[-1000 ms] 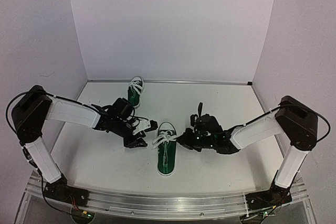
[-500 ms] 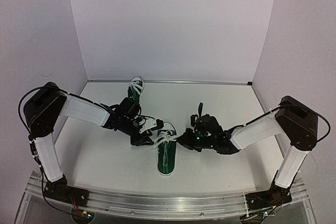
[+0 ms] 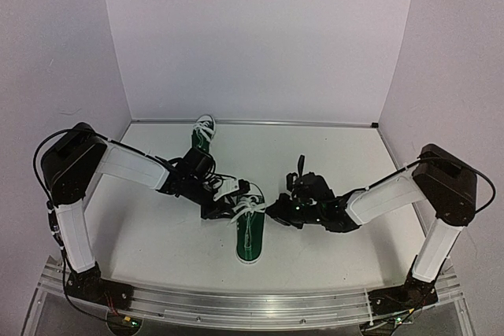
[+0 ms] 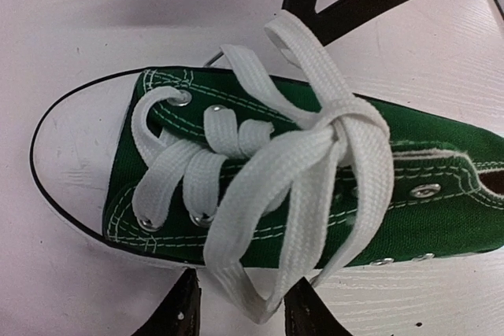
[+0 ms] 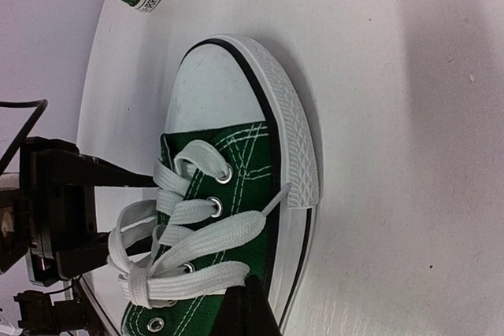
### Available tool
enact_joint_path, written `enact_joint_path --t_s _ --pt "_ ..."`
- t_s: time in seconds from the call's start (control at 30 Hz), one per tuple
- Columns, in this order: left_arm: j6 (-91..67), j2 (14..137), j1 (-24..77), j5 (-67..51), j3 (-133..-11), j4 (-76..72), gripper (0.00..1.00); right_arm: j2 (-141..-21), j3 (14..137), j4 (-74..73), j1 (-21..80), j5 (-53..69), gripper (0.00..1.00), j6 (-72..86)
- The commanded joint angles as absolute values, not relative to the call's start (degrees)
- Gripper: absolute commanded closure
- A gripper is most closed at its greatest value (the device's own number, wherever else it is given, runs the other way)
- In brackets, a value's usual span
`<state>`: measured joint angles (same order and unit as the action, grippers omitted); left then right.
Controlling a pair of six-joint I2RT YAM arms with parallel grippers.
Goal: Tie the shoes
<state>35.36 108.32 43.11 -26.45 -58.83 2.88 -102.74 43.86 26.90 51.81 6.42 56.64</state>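
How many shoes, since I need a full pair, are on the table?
2. The near shoe lies at centre; the far shoe lies at the back, left of centre. None seems hidden.

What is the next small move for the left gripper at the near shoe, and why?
Probably the left gripper should close on the lace loop. In the left wrist view, this white loop of the near shoe hangs between the gripper's open fingers and is not yet pinched. It seems to need a grip before any pull.
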Motion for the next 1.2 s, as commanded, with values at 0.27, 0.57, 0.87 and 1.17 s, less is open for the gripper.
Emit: enact_joint_path --t_s 0.27,0.57,0.87,1.17 --pt "33.5 106.6 43.17 -25.74 -59.25 2.31 1.0 -99.53 41.83 27.44 52.0 3.39 1.0 57.51" --pt "31.91 104.0 42.02 -21.79 -56.56 2.43 1.0 -97.92 39.76 25.55 52.03 0.7 1.0 58.52" --pt "31.01 100.22 40.75 -19.24 -54.09 1.65 1.0 -97.61 39.29 23.86 52.03 -0.52 1.0 59.09" --pt "30.82 99.03 40.31 -19.2 -53.7 1.84 1.0 -95.54 37.78 21.0 52.01 -4.27 1.0 60.4"
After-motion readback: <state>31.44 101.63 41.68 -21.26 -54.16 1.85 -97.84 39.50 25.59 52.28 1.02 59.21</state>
